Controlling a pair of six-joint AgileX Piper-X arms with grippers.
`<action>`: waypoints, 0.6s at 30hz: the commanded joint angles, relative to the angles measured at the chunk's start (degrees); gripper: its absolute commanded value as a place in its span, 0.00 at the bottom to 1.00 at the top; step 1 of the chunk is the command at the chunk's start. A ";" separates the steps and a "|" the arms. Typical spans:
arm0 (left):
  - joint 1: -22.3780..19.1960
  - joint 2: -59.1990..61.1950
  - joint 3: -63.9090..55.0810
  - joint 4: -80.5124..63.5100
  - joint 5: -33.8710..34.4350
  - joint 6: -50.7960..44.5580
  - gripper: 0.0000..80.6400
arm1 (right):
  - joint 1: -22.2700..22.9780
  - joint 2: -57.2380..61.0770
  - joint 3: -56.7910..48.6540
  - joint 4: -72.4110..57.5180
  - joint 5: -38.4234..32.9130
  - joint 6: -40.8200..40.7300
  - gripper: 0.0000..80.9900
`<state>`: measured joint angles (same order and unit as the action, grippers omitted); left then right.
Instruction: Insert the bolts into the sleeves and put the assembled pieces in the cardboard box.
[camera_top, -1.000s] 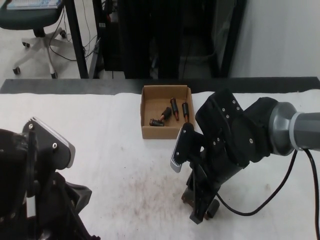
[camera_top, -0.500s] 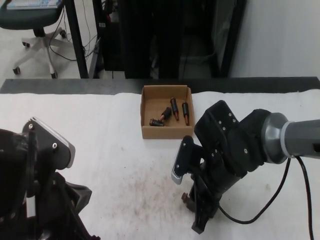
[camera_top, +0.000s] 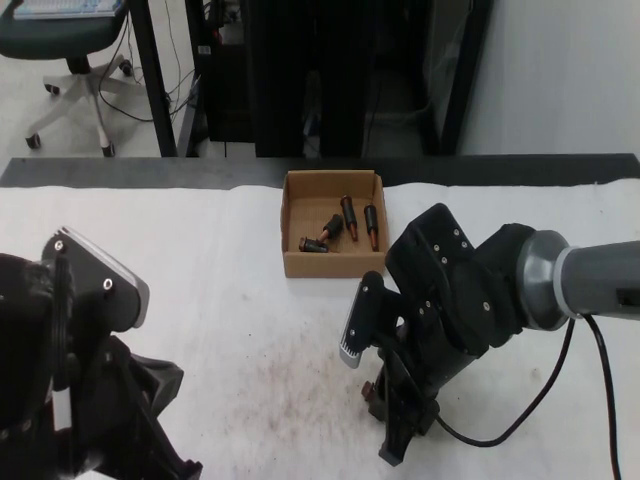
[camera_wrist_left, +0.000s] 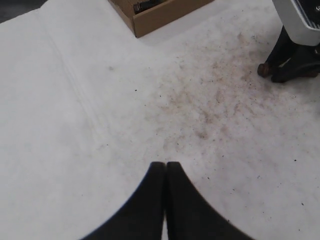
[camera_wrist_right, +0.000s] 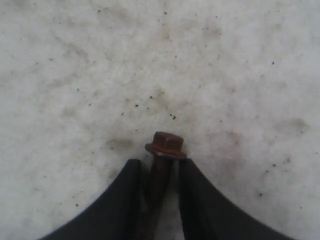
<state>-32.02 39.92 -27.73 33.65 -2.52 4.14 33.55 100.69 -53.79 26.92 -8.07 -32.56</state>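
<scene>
The right tool (camera_wrist_right: 159, 166) is down on the white bench (camera_top: 200, 260). It pinches a rusty bolt (camera_wrist_right: 165, 145) by its stem, and the bolt's head sticks out past the tips. From the high view, the bolt sits at 5 o'clock from the cardboard box (camera_top: 335, 264). A few dark pieces (camera_top: 347, 217) lie in the box. The left tool (camera_wrist_left: 165, 170) has its two fingers pressed together, at 8 o'clock from the box.

1. Cardboard box (camera_top: 291, 262): qty 1.
2. Assembled pieces (camera_top: 347, 217), inside box: qty 4.
3. Bolt (camera_wrist_right: 165, 145), outside box, well away from its front wall: qty 1.
4. Grippers: qty 2, i.e. left gripper (camera_wrist_left: 166, 172) and right gripper (camera_wrist_right: 160, 165).
</scene>
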 joint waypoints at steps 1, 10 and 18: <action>-0.02 0.24 -0.04 -1.24 -0.43 0.24 0.00 | -0.19 0.02 -0.10 -0.75 0.01 -0.48 0.30; -0.02 0.24 -0.04 -1.28 -0.43 0.24 0.00 | -0.19 0.02 -0.41 -7.89 2.75 5.15 0.01; -0.02 0.24 -0.35 -0.98 4.50 0.24 0.00 | -0.19 -8.18 -1.98 -7.86 3.25 15.11 0.01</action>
<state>-32.02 39.92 -27.73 32.94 -0.93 4.14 33.55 96.66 -54.78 20.07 -4.42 -18.94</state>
